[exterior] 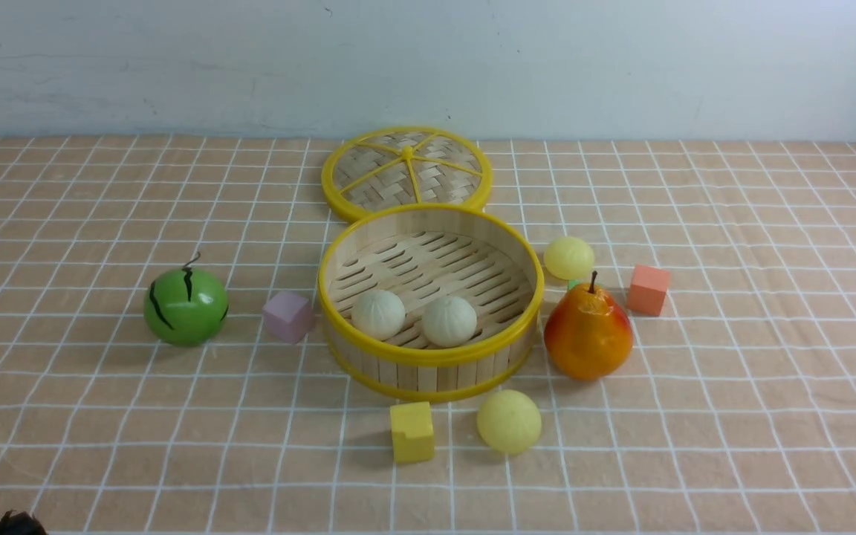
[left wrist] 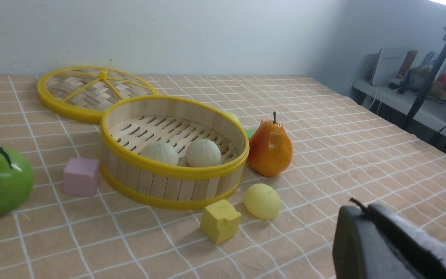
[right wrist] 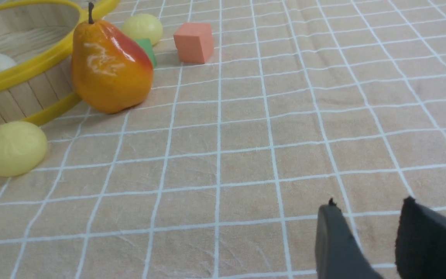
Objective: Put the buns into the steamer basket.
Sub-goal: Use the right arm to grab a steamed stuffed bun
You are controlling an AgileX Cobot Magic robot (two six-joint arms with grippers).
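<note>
Dark right gripper [right wrist: 370, 205] stands part open, holding nothing; dark left gripper [left wrist: 362, 207] is closed, empty. Two off-white pleated buns [exterior: 378, 313] sit inside the round bamboo steamer basket [exterior: 428, 357]; two pale yellow buns [exterior: 509, 421] lie outside it.

Two hands, both empty.
The left hand [left wrist: 362, 207] has its dark fingers pressed together, nothing between them. The right hand [right wrist: 370, 203] has its fingers parted with a clear gap, gripping nothing.
</note>
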